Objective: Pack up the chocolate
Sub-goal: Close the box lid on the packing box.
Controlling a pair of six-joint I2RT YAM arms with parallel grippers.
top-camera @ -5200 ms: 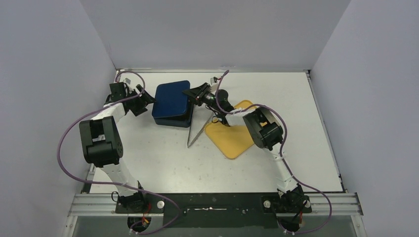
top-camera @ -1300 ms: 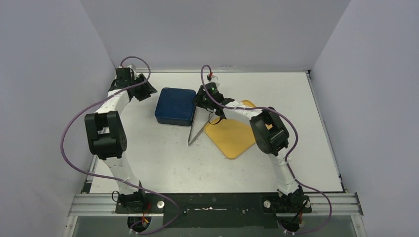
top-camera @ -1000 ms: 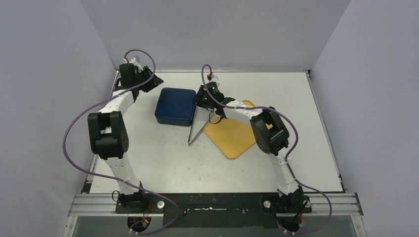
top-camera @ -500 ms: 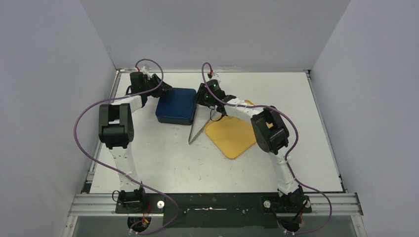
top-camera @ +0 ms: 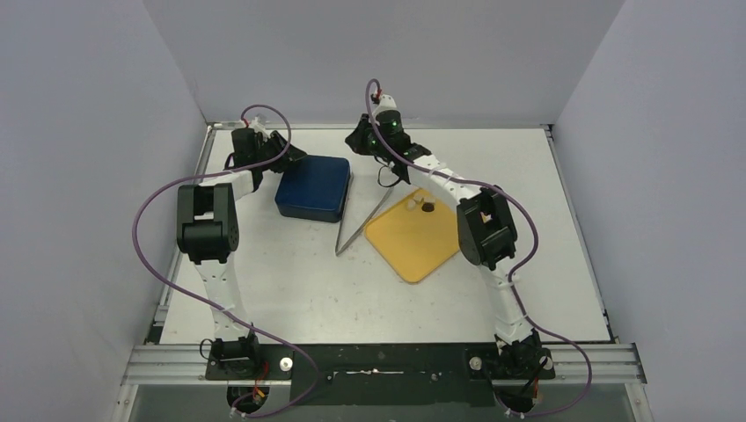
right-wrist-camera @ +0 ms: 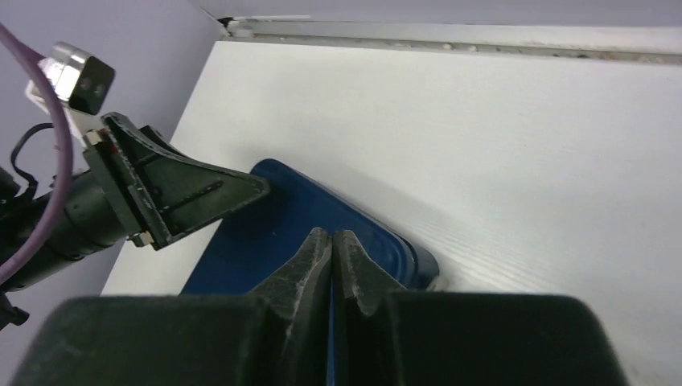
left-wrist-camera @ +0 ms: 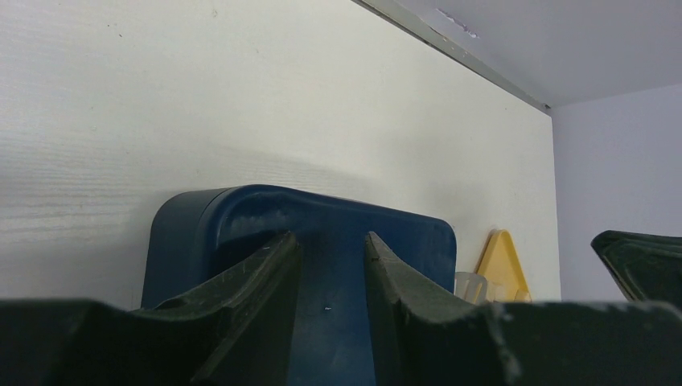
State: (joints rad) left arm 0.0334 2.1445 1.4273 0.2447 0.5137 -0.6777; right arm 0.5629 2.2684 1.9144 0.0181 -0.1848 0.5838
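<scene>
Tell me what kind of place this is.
Probably a robotics lab test cell: plain grey partition walls enclose a white table, and two black-and-white cabled robot arms are bolted to an aluminium rail at its near edge.

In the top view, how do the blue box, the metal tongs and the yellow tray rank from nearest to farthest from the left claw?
1. Blue box, right beside the left claw.
2. Metal tongs, right of the box.
3. Yellow tray, farthest right.
</scene>
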